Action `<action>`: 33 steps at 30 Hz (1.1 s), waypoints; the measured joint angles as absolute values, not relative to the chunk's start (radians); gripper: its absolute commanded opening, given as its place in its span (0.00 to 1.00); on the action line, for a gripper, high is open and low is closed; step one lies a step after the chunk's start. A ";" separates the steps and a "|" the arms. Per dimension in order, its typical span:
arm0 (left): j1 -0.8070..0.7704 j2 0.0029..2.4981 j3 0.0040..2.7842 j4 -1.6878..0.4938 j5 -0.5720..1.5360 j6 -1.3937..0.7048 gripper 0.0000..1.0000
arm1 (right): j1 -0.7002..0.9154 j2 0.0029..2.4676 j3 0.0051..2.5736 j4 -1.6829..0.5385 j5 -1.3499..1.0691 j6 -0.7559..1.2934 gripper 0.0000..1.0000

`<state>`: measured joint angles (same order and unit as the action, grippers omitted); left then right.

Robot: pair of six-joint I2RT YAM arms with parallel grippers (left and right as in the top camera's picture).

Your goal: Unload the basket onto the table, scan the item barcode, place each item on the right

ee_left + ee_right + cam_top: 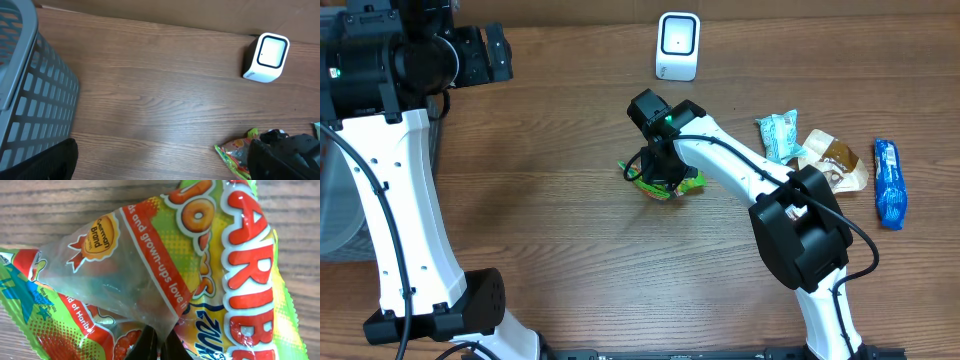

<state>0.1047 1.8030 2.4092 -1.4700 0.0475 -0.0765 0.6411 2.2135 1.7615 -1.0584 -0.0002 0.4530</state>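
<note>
The brown wooden desk [540, 200] fills my view from above. My right end effector [658, 176] is pinching the candy bag [692, 182] mid-desk, nearer me than the white scanner [678, 46]. My left end effector [498, 52] is spread wide, far left. Left wrist: a grey basket [30, 100] stands at the left. Right wrist: the bag's clear fold is squeezed tight.

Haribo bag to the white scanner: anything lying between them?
Nothing: bare wooden table between Haribo bag and scanner, seen in the left wrist view.
</note>
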 measured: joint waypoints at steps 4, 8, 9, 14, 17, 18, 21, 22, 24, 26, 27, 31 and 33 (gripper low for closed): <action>0.105 1.803 2.409 -1.470 0.047 -0.076 1.00 | 0.641 2.213 1.761 -1.057 0.047 0.335 0.04; 0.105 1.803 2.409 -1.470 0.047 -0.076 1.00 | 0.641 2.213 1.761 -1.039 0.097 0.212 0.04; 0.105 1.803 2.409 -1.470 0.047 -0.076 1.00 | 0.641 2.213 1.761 -1.032 0.104 0.192 0.04; 0.105 1.803 2.409 -1.470 0.047 -0.076 1.00 | 0.640 2.204 1.772 -1.030 0.119 0.083 0.63; 0.105 1.803 2.409 -1.470 0.047 -0.076 1.00 | 0.627 2.194 1.831 -1.053 0.120 0.125 0.82; 0.105 1.803 2.409 -1.470 0.047 -0.076 1.00 | 0.616 2.190 1.861 -1.068 0.119 0.183 0.82; 0.105 1.803 2.409 -1.470 0.047 -0.076 1.00 | 0.574 2.171 1.898 -1.078 0.071 0.411 0.87; 0.105 1.803 2.409 -1.470 0.047 -0.076 1.00 | 0.556 2.163 1.899 -1.077 0.032 0.520 0.94; 0.105 1.803 2.409 -1.470 0.047 -0.076 1.00 | 0.536 2.162 1.895 -1.067 -0.009 0.686 1.00; 0.105 1.803 2.409 -1.470 0.047 -0.076 1.00 | 0.538 2.162 1.871 -1.059 -0.022 0.825 1.00; 0.105 1.803 2.409 -1.470 0.047 -0.076 1.00 | 0.547 2.162 1.850 -1.040 -0.021 0.887 1.00; 0.105 1.803 2.409 -1.470 0.047 -0.076 1.00 | 0.598 2.165 1.734 -0.899 -0.023 1.049 1.00; 0.105 1.803 2.409 -1.470 0.047 -0.076 1.00 | 0.616 2.165 1.678 -0.857 -0.022 1.105 0.95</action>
<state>0.1047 1.8030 2.4092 -1.4700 0.0475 -0.0765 0.6155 2.1654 1.6775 -0.8566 -0.0223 1.1053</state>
